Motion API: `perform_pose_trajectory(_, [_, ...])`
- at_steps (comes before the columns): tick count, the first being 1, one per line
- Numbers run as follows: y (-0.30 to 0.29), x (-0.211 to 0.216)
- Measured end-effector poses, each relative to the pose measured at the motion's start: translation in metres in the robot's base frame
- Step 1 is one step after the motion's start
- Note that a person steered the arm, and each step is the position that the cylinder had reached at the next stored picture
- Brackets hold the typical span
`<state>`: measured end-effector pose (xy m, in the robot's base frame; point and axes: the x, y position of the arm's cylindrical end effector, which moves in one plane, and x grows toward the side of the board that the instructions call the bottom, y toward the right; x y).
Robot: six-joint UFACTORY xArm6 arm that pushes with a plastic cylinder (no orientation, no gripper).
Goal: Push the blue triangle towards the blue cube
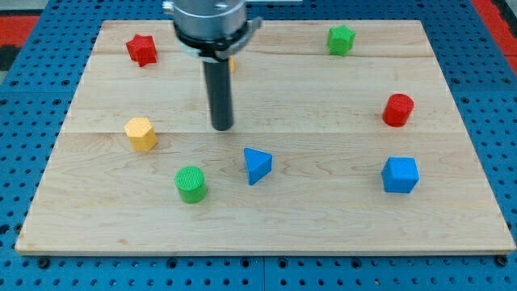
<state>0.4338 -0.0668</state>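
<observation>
On the wooden board, the single camera view shows my tip resting just above and to the view's left of the blue triangle, near it but not touching. No jaws exist on this rig; the arm ends in a bare rod, so nothing is clamped or released.

The blue triangle lies near the board's middle, toward the view's bottom. The blue cube sits well apart, at the view's right, on roughly the same level.

Judgement on the step: my tip stands too high for a clean push. I should bring it down to the triangle's left side, level with its middle, then press steadily toward the view's right. An off-centre contact would likely spin the triangle or send it downward.

The green cylinder sits near the triangle's left and may crowd the approach. The yellow block, red star, green star and red cylinder lie clear of the path.

The board is pale, smooth timber, laid on a blue perforated base.
</observation>
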Motion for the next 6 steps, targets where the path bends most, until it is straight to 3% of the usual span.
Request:
perform_pose_trajectory(1, [0.003, 0.050])
perform_pose_trajectory(3, [0.091, 0.073])
perform_pose_trajectory(4, [0.080, 0.074])
perform_pose_trajectory(5, [0.096, 0.132])
perform_pose_trajectory(6, [0.095, 0.143])
